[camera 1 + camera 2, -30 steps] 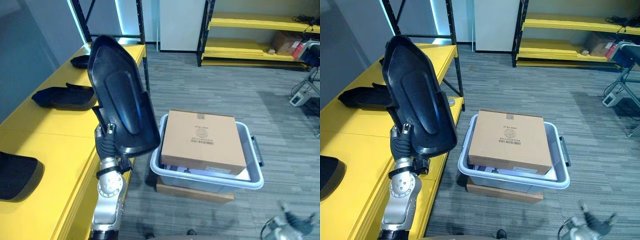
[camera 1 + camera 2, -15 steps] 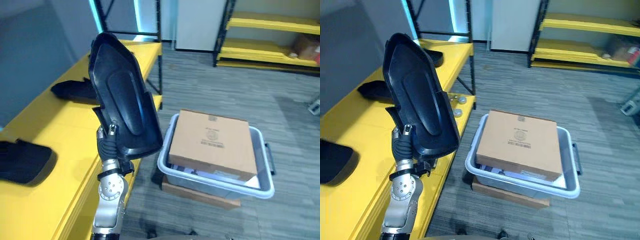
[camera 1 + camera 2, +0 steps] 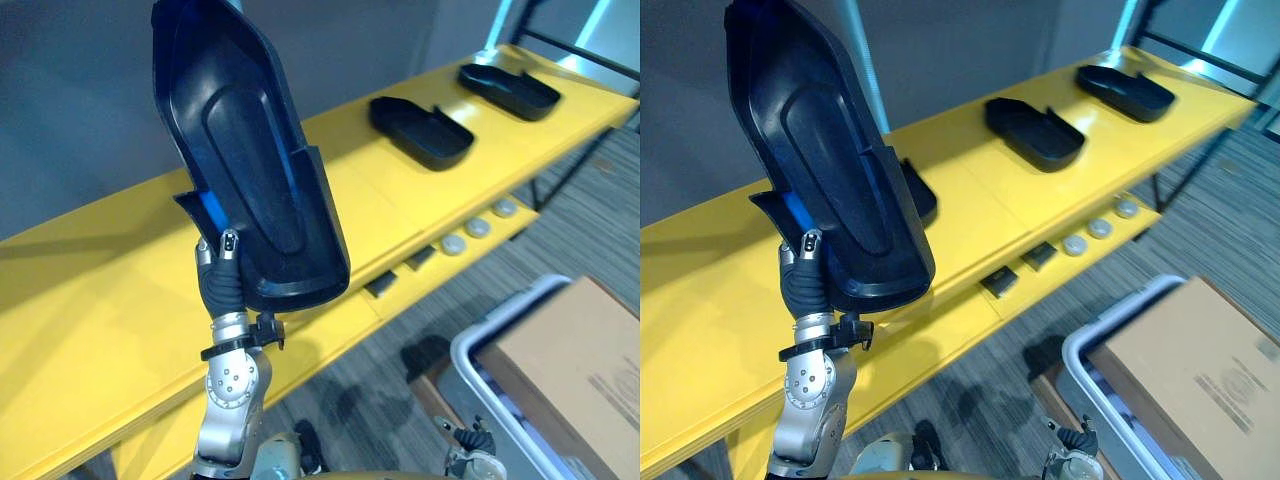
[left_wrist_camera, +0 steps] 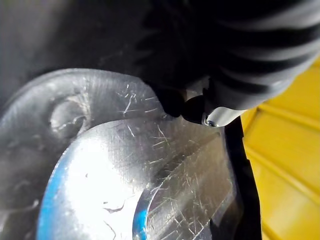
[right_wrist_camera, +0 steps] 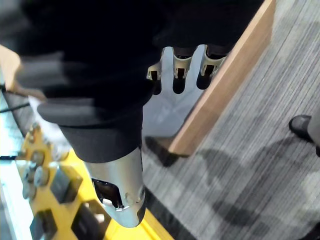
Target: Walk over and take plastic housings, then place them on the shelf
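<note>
plastic housing (image 3: 250, 170) gripped upright by raised left hand (image 3: 221, 282)

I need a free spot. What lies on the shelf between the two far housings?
Nothing: the shelf is bare between the nearer housing and the farther housing, as both eye views show.

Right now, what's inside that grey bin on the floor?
A brown cardboard box sits in the top of the grey bin and covers nearly all of the opening. Whatever lies underneath the box is hidden, so I cannot tell what else is in there.
</note>
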### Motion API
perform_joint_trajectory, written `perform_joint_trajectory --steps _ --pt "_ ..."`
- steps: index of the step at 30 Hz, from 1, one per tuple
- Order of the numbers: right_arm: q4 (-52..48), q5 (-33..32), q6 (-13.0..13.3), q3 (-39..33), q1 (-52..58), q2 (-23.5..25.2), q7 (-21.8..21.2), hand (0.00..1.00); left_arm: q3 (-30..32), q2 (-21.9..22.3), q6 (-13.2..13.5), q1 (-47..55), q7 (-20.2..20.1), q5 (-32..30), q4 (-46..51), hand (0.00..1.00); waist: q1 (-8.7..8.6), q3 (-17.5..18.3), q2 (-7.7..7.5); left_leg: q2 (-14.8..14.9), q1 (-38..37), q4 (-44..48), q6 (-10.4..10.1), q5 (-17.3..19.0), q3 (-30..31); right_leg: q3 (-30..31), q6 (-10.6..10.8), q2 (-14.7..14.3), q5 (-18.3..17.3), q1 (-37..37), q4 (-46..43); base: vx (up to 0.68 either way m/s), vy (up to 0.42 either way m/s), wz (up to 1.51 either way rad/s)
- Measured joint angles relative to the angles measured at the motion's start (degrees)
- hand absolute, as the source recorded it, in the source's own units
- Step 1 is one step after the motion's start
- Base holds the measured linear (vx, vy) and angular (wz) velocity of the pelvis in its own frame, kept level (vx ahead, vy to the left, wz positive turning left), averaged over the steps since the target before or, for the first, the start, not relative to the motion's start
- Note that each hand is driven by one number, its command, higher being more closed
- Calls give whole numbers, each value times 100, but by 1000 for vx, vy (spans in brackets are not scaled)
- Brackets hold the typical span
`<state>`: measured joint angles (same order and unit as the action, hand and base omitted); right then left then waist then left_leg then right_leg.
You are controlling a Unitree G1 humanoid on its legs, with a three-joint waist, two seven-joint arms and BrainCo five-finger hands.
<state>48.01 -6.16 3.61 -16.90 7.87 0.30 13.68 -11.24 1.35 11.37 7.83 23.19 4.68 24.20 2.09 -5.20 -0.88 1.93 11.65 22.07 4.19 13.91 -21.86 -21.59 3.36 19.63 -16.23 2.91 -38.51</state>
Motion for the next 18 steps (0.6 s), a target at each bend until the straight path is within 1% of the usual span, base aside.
perform_joint_trajectory --steps 1,2,3,4,5,6,7,8,9,10,11,12,13,15,16,18 --pt "-1 0 -1 2 -13 0 2 0 0 -2 11 0 16 -6 -10 100 12 17 -46 -57 -60 -103 -29 -22 34 303 41 -131 -81 155 13 148 76 49" --pt "-1 0 0 2 -12 -3 3 0 -4 0 12 -2 53 -16 -25 100 -6 9 -57 -144 -141 -198 -49 -74 168 755 62 -382 -204 411 51 140 47 59" --pt "-2 -5 -1 5 1 14 3 0 -18 -2 11 -3 62 -33 -30 100 -79 5 -55 -234 -202 -233 -35 -94 403 1116 80 -664 -259 643 54 141 28 77" --pt "0 -6 -1 5 20 32 4 0 -47 -4 12 -5 67 -36 -31 100 -145 5 -56 -265 -236 -236 -29 -101 522 1324 127 -813 -302 728 64 155 -12 94" --pt "0 -7 -2 5 58 58 5 0 -109 0 12 -19 70 -42 -48 100 -169 8 -62 -318 -280 -231 -8 -122 694 1649 137 -1012 -322 857 89 182 -43 125" --pt "4 -7 -17 4 200 82 8 0 -265 3 13 -73 71 -67 -134 100 -208 15 -86 -415 -356 -201 22 -177 946 2112 137 -1235 -319 968 187 229 -75 144" --pt "3 -7 -19 0 270 100 12 0 -324 1 14 -76 68 -87 -165 100 -246 35 -125 -503 -366 -174 18 -180 1130 2226 135 -1250 -272 987 379 202 -83 135" --pt "1 -19 -23 -10 293 121 18 0 -345 3 14 -75 69 -98 -168 100 -262 55 -173 -564 -364 -146 17 -180 1199 2238 98 -1222 -172 995 567 194 -122 100" --pt "2 -20 -26 -6 287 156 33 0 -345 3 15 -89 69 -104 -162 100 -265 54 -298 -660 -359 -90 15 -179 1261 2195 29 -1117 167 996 841 169 -163 87" --pt "7 -21 -38 -9 268 136 23 0 -335 54 7 -86 70 -134 -203 100 -262 37 -269 -642 -323 37 -59 -162 1409 2056 116 -1108 148 900 913 157 -162 68" --pt "-47 -21 -33 -7 245 131 16 0 -328 78 7 -49 65 -174 -196 100 -194 66 -217 -556 -323 20 -113 -159 1435 1967 77 -1184 175 812 1080 110 -164 38" --pt "-110 -20 -13 -5 243 132 13 0 -331 88 17 -34 57 -206 -193 100 -81 91 -183 -467 -330 -59 -141 -148 1448 1924 6 -1279 221 772 1200 68 -148 10" --pt "-156 -20 -7 -1 237 155 6 0 -326 76 17 -9 42 -208 -192 100 -3 98 -197 -369 -424 -214 -262 -196 1471 1843 -77 -1365 285 641 1400 46 -154 4" --pt "-155 -20 -5 -5 259 144 6 0 -326 78 16 23 11 -202 -199 100 14 110 -216 -312 -533 -380 -359 -256 1493 1768 -143 -1422 329 518 1543 34 -145 10" --pt "-155 -20 -6 -9 284 142 7 0 -304 78 16 33 -66 -200 -203 100 22 115 -223 -277 -630 -505 -429 -304 1515 1733 -181 -1465 361 415 1652 31 -144 8" --pt "-154 -20 -6 -7 296 149 6 0 -292 79 16 33 -110 -198 -220 100 8 125 -225 -273 -660 -617 -520 -362 1553 1670 -194 -1468 368 336 1688 -5 -91 12"
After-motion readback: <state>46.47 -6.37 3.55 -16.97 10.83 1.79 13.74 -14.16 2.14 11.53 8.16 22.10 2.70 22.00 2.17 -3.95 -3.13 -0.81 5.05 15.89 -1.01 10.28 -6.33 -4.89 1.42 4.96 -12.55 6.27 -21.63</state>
